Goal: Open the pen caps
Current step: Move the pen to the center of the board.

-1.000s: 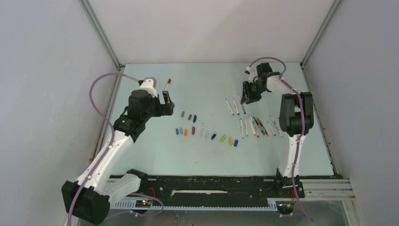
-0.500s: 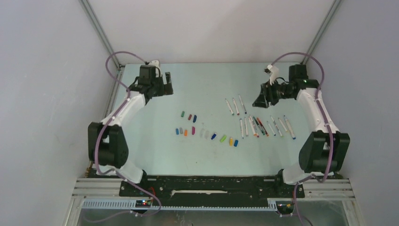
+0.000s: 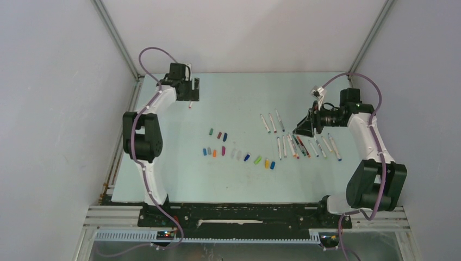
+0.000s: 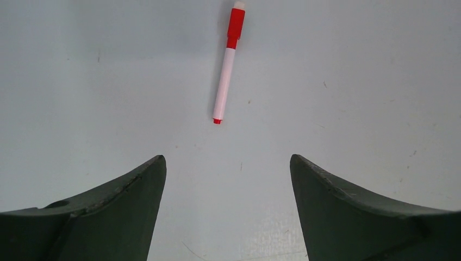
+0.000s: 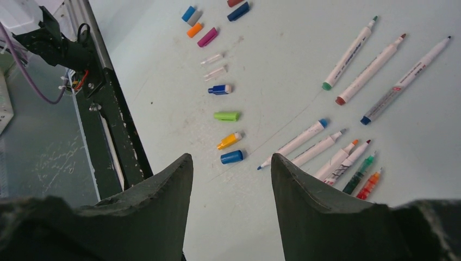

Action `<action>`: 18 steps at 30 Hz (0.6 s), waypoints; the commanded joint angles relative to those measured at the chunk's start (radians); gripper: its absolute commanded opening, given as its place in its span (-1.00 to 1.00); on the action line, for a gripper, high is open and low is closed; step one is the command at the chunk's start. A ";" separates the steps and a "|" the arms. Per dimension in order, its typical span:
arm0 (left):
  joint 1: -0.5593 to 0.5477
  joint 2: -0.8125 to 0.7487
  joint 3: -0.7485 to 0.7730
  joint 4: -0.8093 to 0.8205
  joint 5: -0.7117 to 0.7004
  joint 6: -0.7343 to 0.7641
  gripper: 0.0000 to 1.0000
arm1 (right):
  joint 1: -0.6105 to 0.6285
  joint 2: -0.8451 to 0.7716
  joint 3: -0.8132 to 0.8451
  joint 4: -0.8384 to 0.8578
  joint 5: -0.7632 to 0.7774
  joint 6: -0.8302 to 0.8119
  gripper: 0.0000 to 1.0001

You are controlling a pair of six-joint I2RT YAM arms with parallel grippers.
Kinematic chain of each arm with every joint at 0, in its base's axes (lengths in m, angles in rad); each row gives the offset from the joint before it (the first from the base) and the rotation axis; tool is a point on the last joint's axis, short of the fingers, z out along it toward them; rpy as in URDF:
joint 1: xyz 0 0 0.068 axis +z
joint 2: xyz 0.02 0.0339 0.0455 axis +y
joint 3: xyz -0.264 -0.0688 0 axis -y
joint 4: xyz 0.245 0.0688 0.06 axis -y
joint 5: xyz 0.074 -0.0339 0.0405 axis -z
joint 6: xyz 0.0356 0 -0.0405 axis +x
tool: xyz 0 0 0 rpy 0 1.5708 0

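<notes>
Black fingers of my left hand (image 4: 228,209) are spread wide with nothing between them, hovering over the far-left corner of the pale blue worktop (image 3: 239,179). Straight out at 12 o'clock from those fingers in the left wrist view lies a single pen (image 4: 226,70), white barrel, red cap on its far end, so that one's not opened yet. In the top view it's just a tiny speck right next to the hand.

My right hand (image 5: 231,209) is also open and holding nothing, hanging over the right side of the worktop. From its wrist cam, the loose pen caps (image 5: 226,116) run off at about 11 o'clock in a scattered line: a blue one nearest, then orange-yellow, green, blue-and-white, two clear ones, magenta, orange, and more blue near the top edge. At about 1 to 2 o'clock are the uncapped pens (image 5: 294,143), a tight bunch close by and three more (image 5: 368,69) lying side by side farther out.

In the top view the caps sit around the middle of the worktop and the bare pens to their right, at roughly 3 o'clock from the caps, just beside my right hand. Both groups lie well apart from the left hand.
</notes>
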 commanded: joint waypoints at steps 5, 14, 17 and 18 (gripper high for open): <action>0.010 0.108 0.177 -0.069 0.048 0.030 0.71 | -0.003 0.030 0.007 -0.023 -0.053 -0.073 0.14; 0.011 0.167 0.224 -0.122 0.077 0.015 0.72 | -0.009 0.031 0.007 -0.048 -0.076 -0.111 0.14; 0.011 0.192 0.245 -0.132 0.080 0.012 0.72 | -0.009 0.036 0.006 -0.059 -0.073 -0.127 0.15; 0.012 0.203 0.259 -0.139 0.076 0.010 0.72 | -0.009 0.038 0.007 -0.059 -0.071 -0.127 0.15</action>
